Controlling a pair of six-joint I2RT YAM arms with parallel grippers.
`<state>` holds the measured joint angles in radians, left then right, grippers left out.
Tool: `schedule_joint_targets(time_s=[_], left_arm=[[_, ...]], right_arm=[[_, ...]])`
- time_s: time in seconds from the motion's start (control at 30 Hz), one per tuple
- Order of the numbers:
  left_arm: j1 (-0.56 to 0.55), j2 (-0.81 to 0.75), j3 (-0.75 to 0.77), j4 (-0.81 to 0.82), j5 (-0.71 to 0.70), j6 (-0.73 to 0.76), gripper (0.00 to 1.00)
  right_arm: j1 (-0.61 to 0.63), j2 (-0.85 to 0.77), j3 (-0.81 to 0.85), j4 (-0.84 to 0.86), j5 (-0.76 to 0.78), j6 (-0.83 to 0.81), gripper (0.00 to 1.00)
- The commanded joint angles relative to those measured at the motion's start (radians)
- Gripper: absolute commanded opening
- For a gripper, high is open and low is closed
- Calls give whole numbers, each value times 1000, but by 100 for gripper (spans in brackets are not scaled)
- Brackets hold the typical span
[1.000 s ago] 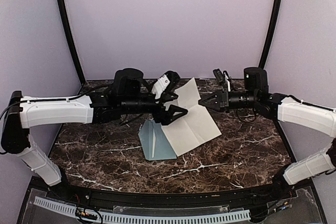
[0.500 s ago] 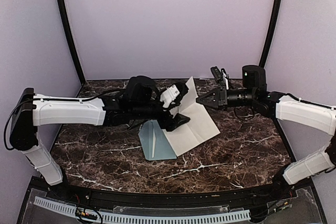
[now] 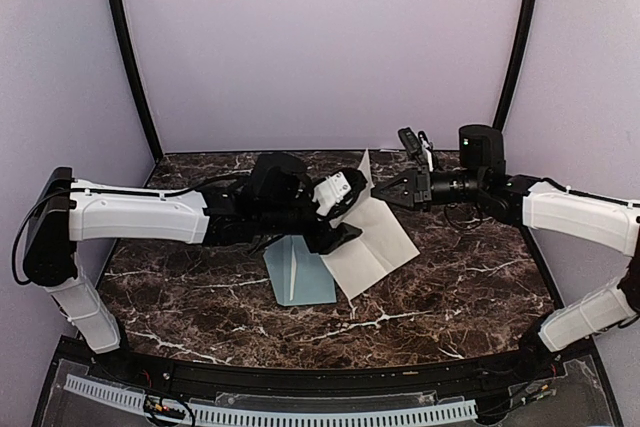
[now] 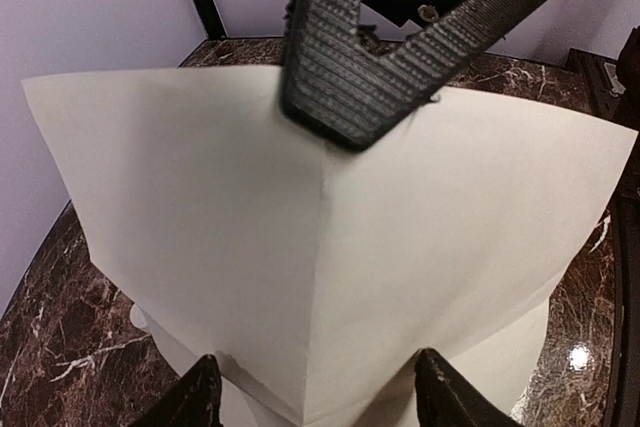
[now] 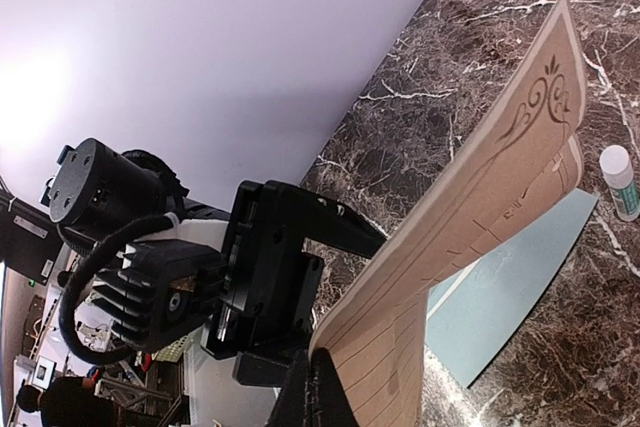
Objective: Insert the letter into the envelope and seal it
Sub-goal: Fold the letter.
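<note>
**Hidden or cut off**
- Envelope (image 3: 300,275): we see it flat on the marble table (image 3: 450,287), in front of the left gripper. Its far end is covered by that gripper and by the letter.
- Left gripper (image 3: 352,209): its fingertips (image 4: 195,397) are cropped at the bottom edge of the left wrist view. They stand well apart with the sheet's crease between them, and we see no clamp.
- Right gripper (image 3: 383,190): pinched together on the top edge of the letter (image 3: 378,239), with its tips cropped in its own wrist view.
- Glue stick (image 5: 620,180): we find it only in the right wrist view, upright beyond the sheet. The printing on the letter is too faint to read.

**Changed since a second ago**
- The left arm has lowered its gripper.
- The letter stands steeper and covers less of the table.
- The right gripper has shifted slightly left.
- The envelope has not moved.
</note>
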<state>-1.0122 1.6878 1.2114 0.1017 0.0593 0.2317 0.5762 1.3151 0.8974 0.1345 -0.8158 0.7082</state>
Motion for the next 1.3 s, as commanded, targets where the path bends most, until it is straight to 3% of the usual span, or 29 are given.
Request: schedule_joint_targets(time_s=[0.0,0.33,0.4,0.43,0.57,0.63,0.93,1.1,1.27], left_arm=[[-3,-12,18,-21,-12,13,62],[-3,-20,18,-27,15,-21,35],[-3,-21,16,-23,14,-32,34],[-3,-23,13,-22,12,-48,36],[0,-66,-43,16,1,-88,76],[12,-100,-82,30,23,-128,82],[113,-309,-266,51,193,-291,87],[201,-426,-340,95,334,-462,90],[238,-474,-397,150,372,-681,91]], right_arm=[[8,-4,20,39,-17,-5,0],[9,-20,9,26,-12,-11,0],[10,-24,7,25,-14,-10,0],[10,-26,8,22,-12,-14,0],[11,-39,2,-10,11,-38,0],[9,-46,-4,-16,20,-46,0],[9,-84,-16,58,-21,-11,0],[10,-122,-33,121,-20,15,0],[9,-165,-57,225,-10,58,0]])
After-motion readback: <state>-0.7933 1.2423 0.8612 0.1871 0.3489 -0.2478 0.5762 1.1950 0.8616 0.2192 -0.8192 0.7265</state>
